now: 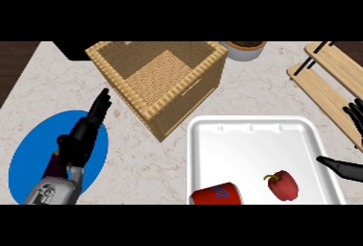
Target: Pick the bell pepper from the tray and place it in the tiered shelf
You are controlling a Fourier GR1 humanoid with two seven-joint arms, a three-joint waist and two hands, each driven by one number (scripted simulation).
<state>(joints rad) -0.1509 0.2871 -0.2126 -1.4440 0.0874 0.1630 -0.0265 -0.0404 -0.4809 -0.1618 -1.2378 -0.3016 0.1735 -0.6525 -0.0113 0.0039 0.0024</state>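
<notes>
Bell pepper (pixel 284 186): red, glossy, green stem, lying in white tray (pixel 248 139) near its lower right corner. We note right hand (pixel 349 169) at tray's right rim, spread wide, holding nothing. Left hand (pixel 83 134) straight-fingered, empty.

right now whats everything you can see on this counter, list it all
bell pepper: one, red with a green stem, lying on the tray, right of centre near its lower edge
can: one, red, lying on its side at the tray's lower left, cut off by the view's edge
tray: one, white, lower right of the counter
wicker basket: one, tan, upper middle
tiered shelf: one, pale wood with black posts, upper right
plant pot: one, white, top edge beyond the basket
plate: one, blue, lower left, under the left forearm
left hand: black, fingers straight, over the plate
right hand: black, open, at the right edge beside the tray
</notes>
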